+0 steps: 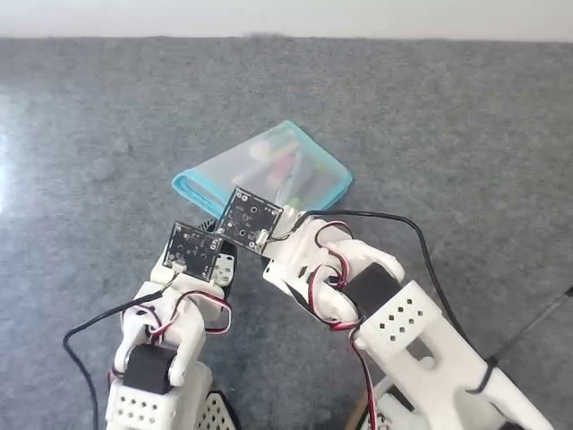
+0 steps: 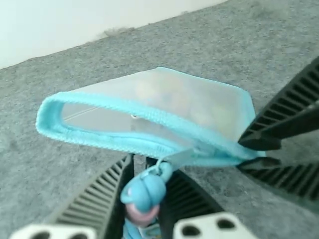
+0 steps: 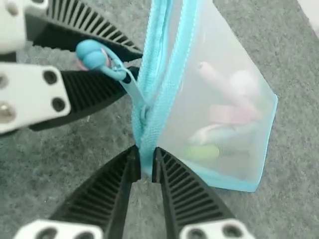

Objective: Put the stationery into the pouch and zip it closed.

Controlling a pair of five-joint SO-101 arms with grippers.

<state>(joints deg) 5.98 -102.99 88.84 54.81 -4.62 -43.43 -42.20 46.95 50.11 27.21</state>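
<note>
The pouch (image 1: 269, 175) is translucent with blue trim and lies on the grey mat, with coloured stationery (image 3: 224, 117) inside it. Its mouth (image 2: 99, 119) gapes open along most of the zip. My left gripper (image 2: 147, 162) is shut on the zipper pull, whose blue bead (image 2: 144, 191) hangs between the fingers. The slider (image 3: 142, 112) sits close to the pouch's end. My right gripper (image 3: 144, 154) is shut on that end of the zip edge. In the high view both arms' wrists (image 1: 233, 233) hang over the pouch's near edge and hide the grippers.
Grey felt mat (image 1: 466, 134) covers the table around the pouch. A pale wall (image 2: 60, 25) runs along the far edge. Black cables (image 1: 421, 251) trail from the arms at the near side.
</note>
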